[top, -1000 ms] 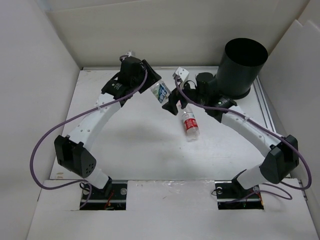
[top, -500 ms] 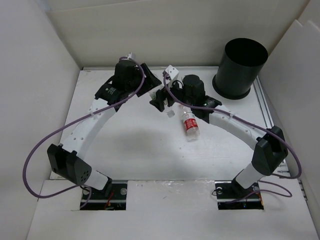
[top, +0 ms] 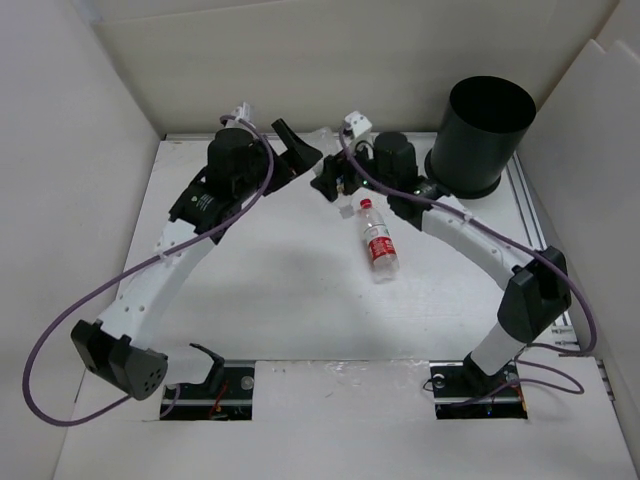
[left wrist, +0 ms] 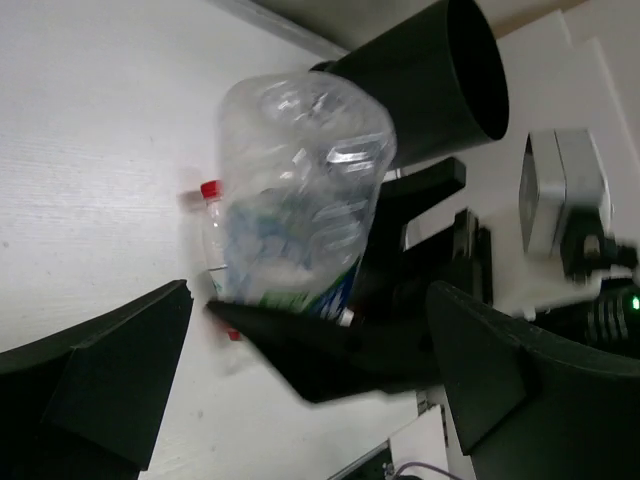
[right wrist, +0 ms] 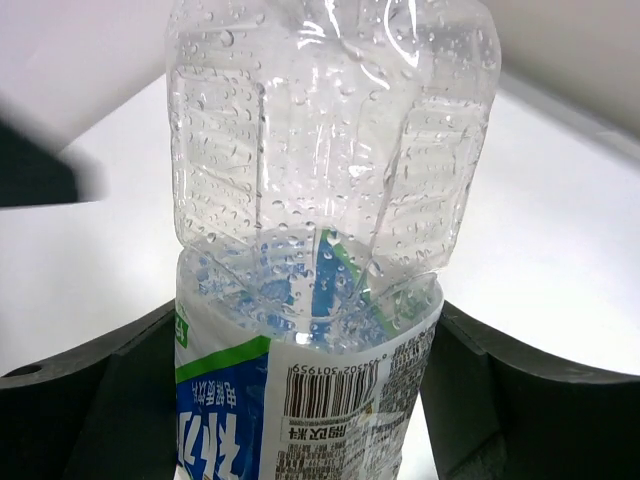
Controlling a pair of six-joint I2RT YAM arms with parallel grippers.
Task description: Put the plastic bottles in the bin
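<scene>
A clear plastic bottle (right wrist: 320, 300) with a blue-white label stands between my right gripper's (right wrist: 310, 340) fingers, which press on the label from both sides. In the left wrist view the same bottle (left wrist: 300, 210) hangs in front of my left gripper (left wrist: 308, 300), whose fingers stand wide apart and clear of it. From above, the left gripper (top: 297, 150) and the right gripper (top: 327, 185) sit close together at the back middle. A second bottle (top: 378, 240), clear with a red cap and label, lies on the table. The black bin (top: 485, 135) stands at the back right.
White walls enclose the table on the left, back and right. The bin (left wrist: 430, 80) also shows beyond the held bottle in the left wrist view. Purple cables loop beside both arms.
My left gripper has opened, let go of the clear bottle and moved up. My right gripper has closed on that bottle.
</scene>
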